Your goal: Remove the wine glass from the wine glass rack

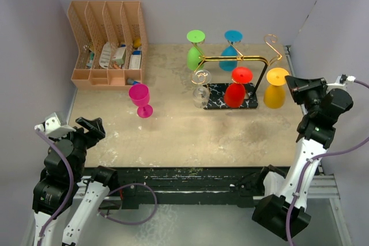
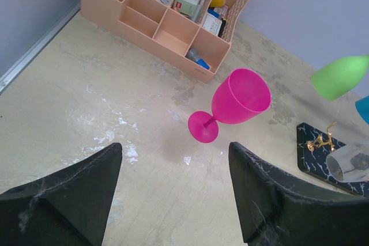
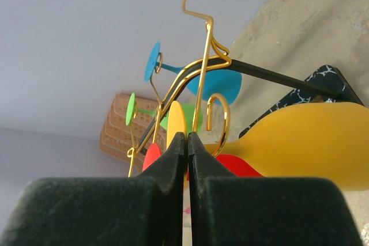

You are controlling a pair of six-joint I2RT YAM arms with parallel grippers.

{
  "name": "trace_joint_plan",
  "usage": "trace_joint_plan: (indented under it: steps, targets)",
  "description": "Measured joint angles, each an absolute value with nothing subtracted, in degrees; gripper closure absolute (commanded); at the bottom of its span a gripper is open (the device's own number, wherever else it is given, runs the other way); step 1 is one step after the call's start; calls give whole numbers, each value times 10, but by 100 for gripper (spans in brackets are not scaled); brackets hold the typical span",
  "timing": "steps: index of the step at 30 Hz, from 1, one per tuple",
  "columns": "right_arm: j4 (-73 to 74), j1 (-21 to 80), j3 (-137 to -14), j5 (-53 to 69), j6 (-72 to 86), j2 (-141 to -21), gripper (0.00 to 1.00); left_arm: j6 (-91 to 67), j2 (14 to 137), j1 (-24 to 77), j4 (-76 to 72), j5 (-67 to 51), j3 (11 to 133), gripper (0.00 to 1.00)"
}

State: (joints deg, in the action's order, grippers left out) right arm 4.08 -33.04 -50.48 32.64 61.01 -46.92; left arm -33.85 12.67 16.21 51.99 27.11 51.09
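Observation:
The wine glass rack (image 1: pixel 242 57) is a gold wire frame on a black marbled base (image 1: pixel 216 99) at the back right. Green (image 1: pixel 195 56), blue (image 1: pixel 230 56), red (image 1: pixel 236 91), yellow (image 1: pixel 277 93) and clear (image 1: pixel 200 97) glasses hang upside down from it. A pink glass (image 1: pixel 140 99) stands upright on the table. My right gripper (image 1: pixel 291 84) is shut, its tips holding the yellow glass's foot (image 3: pixel 176 120), with the yellow bowl (image 3: pixel 305 142) beside them. My left gripper (image 1: pixel 89 128) is open and empty, short of the pink glass (image 2: pixel 239 99).
An orange slotted file organiser (image 1: pixel 108 44) with small items stands at the back left and shows in the left wrist view (image 2: pixel 167 15). Grey walls close the table on the left, back and right. The rack's gold curled hook (image 3: pixel 222 120) is close to my right fingertips.

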Motion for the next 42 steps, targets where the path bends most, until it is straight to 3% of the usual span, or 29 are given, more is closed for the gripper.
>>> trace_joint_plan:
  steps: [29,42]
  targets:
    - [-88,-329,-512,286,654,-571,100,-339,127,162,524,276,511,23]
    - [-50,-288,-719,201,486,-557,100,-337,134,162,522,267,511,19]
